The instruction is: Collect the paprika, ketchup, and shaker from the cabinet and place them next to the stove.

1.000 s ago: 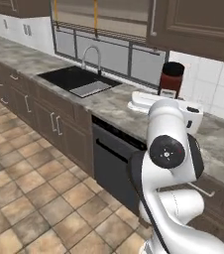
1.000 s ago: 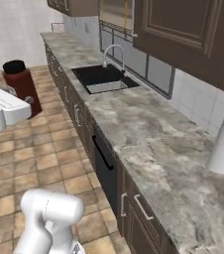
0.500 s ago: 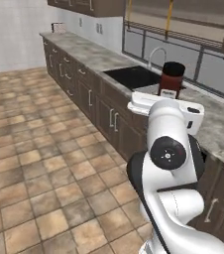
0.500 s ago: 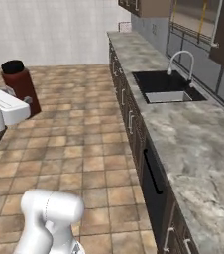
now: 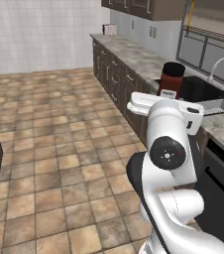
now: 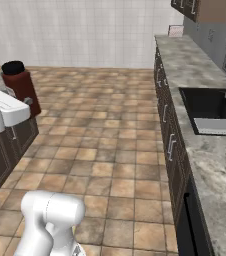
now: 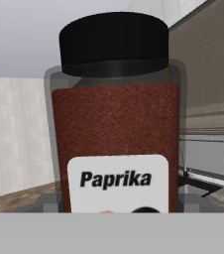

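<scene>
The paprika (image 7: 116, 124), a tall jar of red-brown powder with a black cap and a white label, stands upright close before the hand camera. My gripper (image 7: 116, 206) is shut on its lower part, and its fingers are mostly hidden behind the jar. From the base, the paprika (image 5: 172, 79) rides above the white hand, held up in the air in my gripper (image 5: 169, 94). From the other side the paprika (image 6: 18, 86) sits at the far left in the gripper (image 6: 24, 102). The ketchup, the shaker and the stove are out of view. Dark wall cabinets (image 5: 143, 7) hang over the counter.
A grey stone counter (image 6: 185, 55) with a black sink (image 6: 210, 107) and a faucet (image 5: 219, 69) runs along the right, above dark drawers (image 6: 167, 135). Wide tiled floor (image 5: 59, 124) lies ahead and left. A dark low unit (image 6: 2, 155) stands at the left edge.
The whole picture has swung: the base has moved, so the counter and sink now lie to the right and open floor lies ahead. The jar stays in the grip.
</scene>
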